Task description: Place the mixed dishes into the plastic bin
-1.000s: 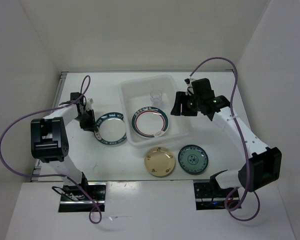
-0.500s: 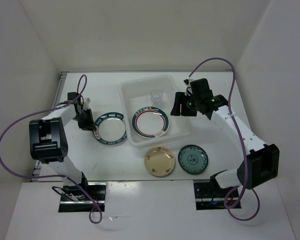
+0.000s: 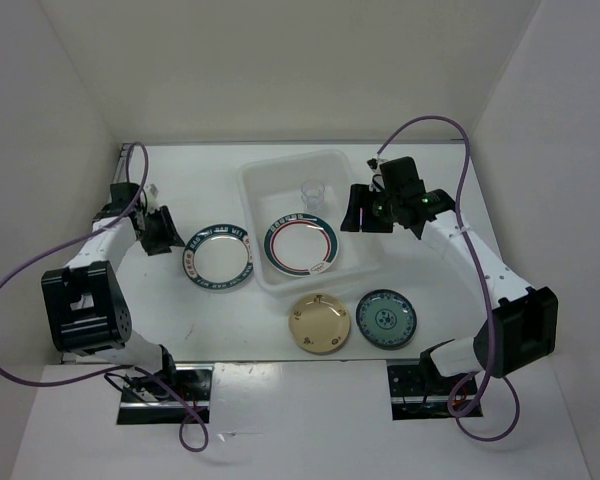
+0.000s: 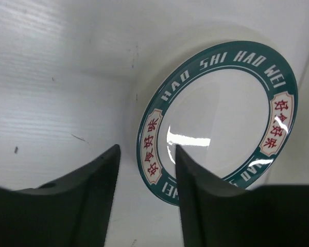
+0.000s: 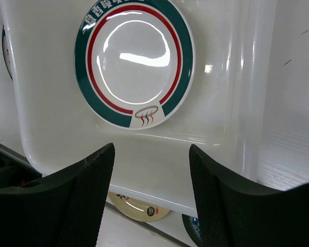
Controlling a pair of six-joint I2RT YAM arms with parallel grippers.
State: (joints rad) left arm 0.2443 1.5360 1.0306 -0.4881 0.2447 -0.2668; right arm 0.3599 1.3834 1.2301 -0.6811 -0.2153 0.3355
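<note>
Far left: left jaws parted, gripping nothing, low over the worktop, tips aimed right. Just right of those tips: lettered-rim plate, flat on the worktop, still outside the bin. Key relation from the left wrist view: plate's near rim just off the right-hand finger, not yet between the two. Round, so no long axis to line up. Left arm clearly the nearer one. Probable next move: short push right to straddle that rim. Next along: plastic bin, tight beside the plate, contact or small gap impossible to tell. Inside it, green-red rimmed plate flat on the floor and clear cup toward the far wall. In front of the bin on the worktop: cream plate, then teal plate. Far right: right jaws spread wide, empty, above the bin's right side.
</note>
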